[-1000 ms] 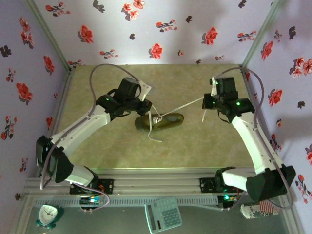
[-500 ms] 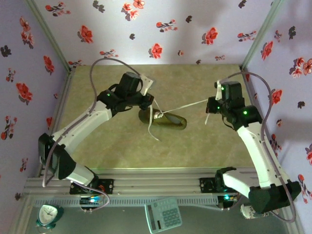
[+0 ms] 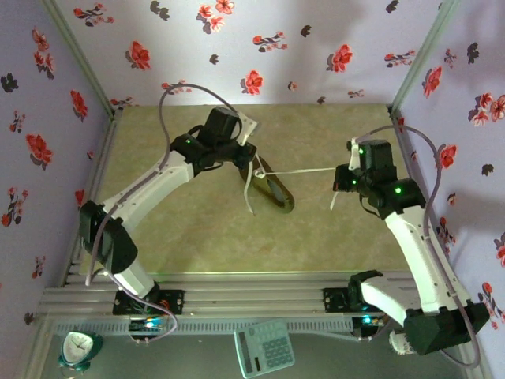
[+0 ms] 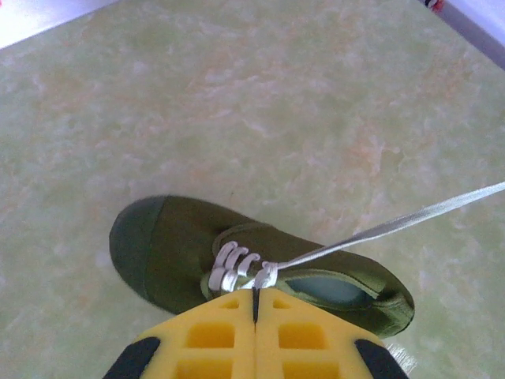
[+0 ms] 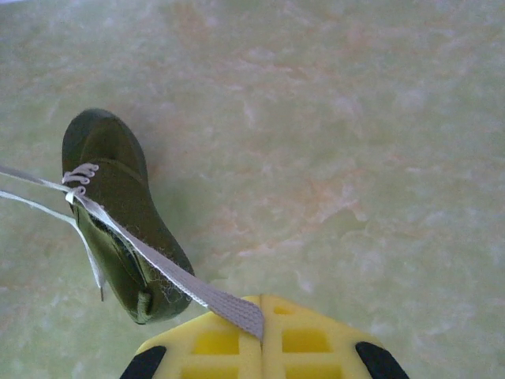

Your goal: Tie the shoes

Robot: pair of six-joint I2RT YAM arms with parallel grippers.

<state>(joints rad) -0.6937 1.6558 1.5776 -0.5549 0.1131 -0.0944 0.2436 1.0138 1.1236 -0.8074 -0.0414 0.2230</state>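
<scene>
Top view: the shoe [image 3: 274, 192] lies mid-tabletop [image 3: 197, 229]; its white lace [image 3: 304, 169] runs taut between my arms, I judge to cinch it.
Left wrist: my left hand [image 4: 255, 298] is clamped on the lace well above the shoe.
Right wrist: my right hand [image 5: 262, 314] is clamped on the lace's far end.

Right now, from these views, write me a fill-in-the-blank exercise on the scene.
The sneaker is olive ____.
The right end effector is shut on a white ____.
Open or shut, the left end effector is ____.
The sneakers on the table number ____.
Missing: green; lace; shut; one.
</scene>
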